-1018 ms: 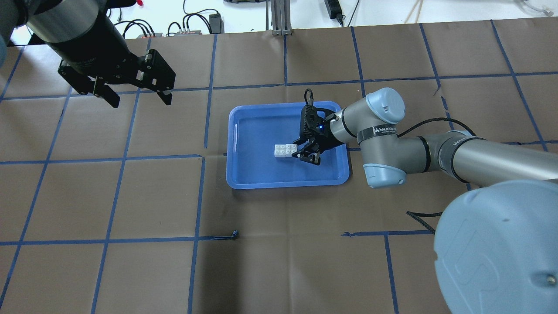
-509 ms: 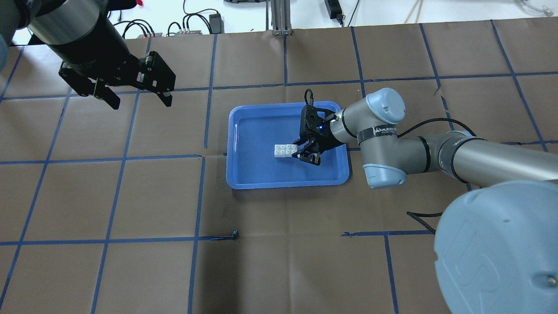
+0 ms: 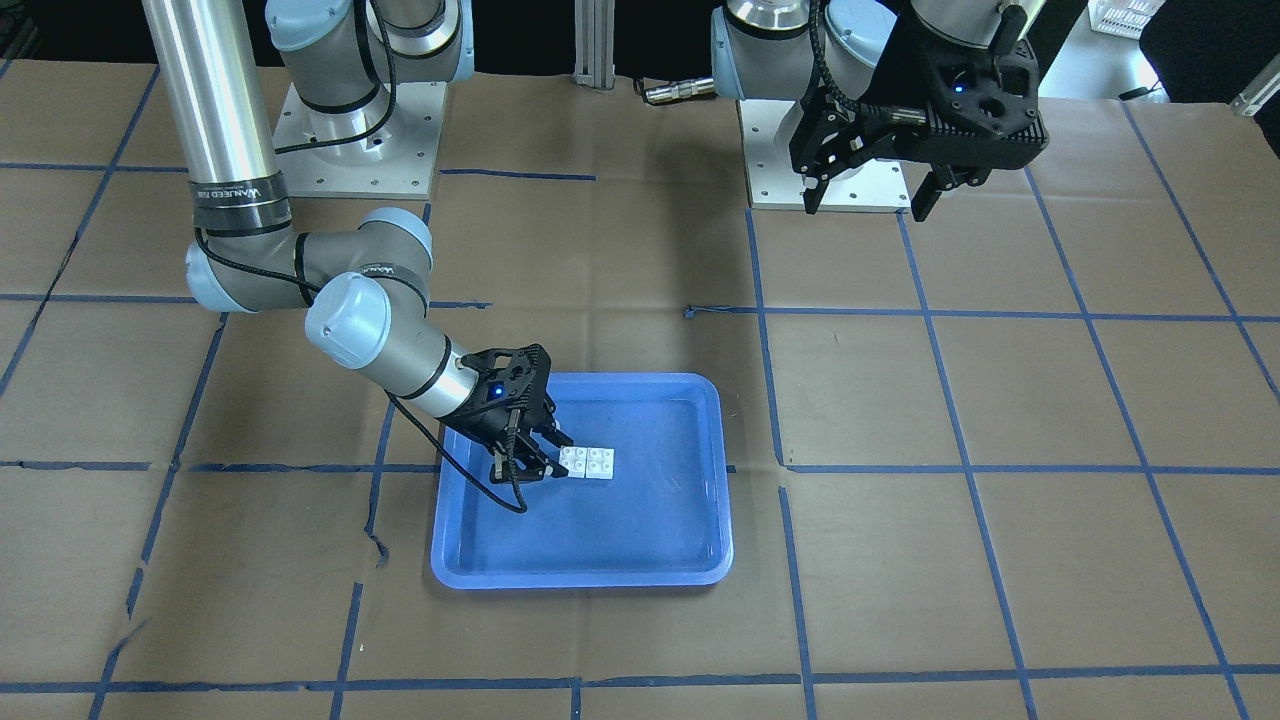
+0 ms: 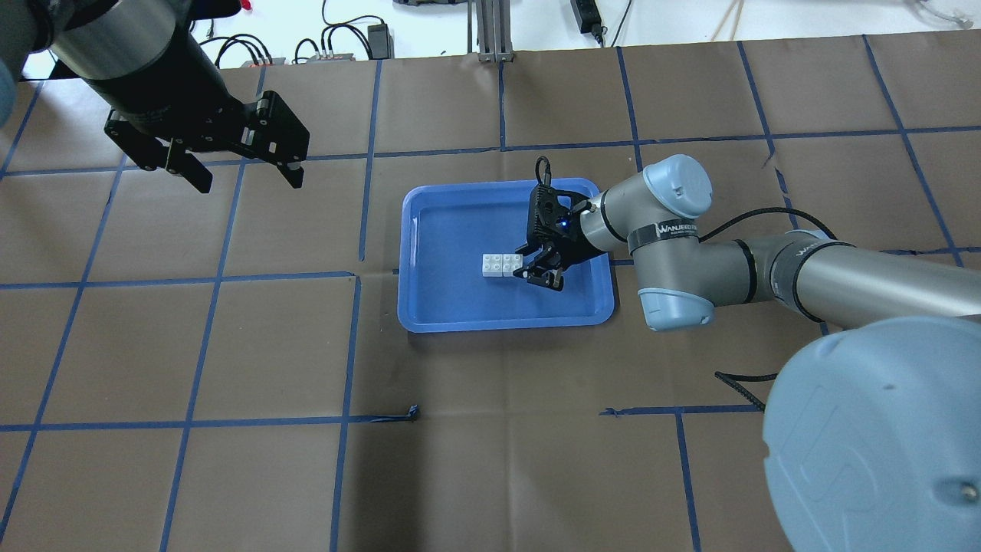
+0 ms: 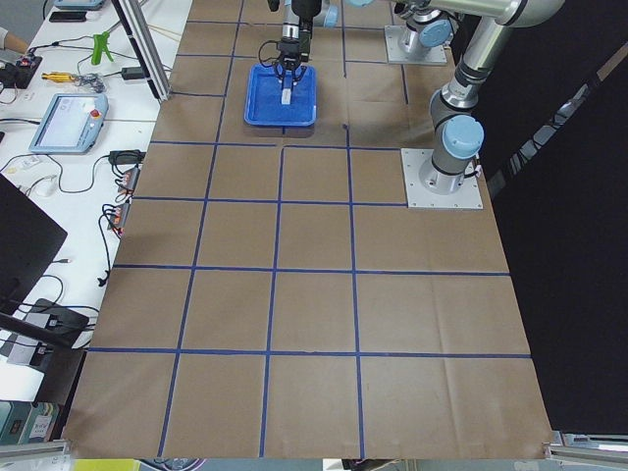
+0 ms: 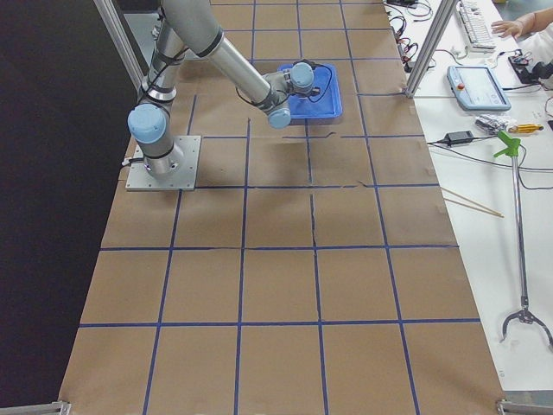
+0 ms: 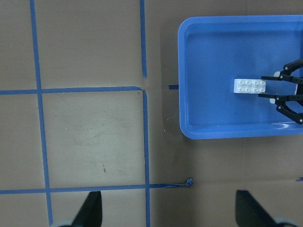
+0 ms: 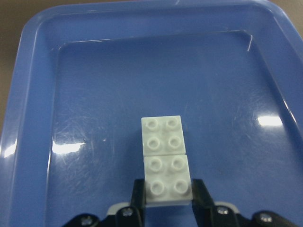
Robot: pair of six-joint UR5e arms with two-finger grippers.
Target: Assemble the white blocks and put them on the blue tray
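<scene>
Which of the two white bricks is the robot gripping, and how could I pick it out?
Find the blue tray in the middle of the brown table. Two white bricks sit side by side on its base; the gripped brick is the one clamped in the right end effector, while its twin sits free.

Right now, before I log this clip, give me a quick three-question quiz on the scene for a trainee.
1. True or false: both white blocks lie inside the blue tray.
2. Fill in: the left gripper hangs over the table, away from the tray, with its jaws ____.
3. The right gripper has its fingers: A, clear above the tray; B, on either side of one block; C, on the tray's rim.
Key: 1 true; 2 open; 3 B.
</scene>
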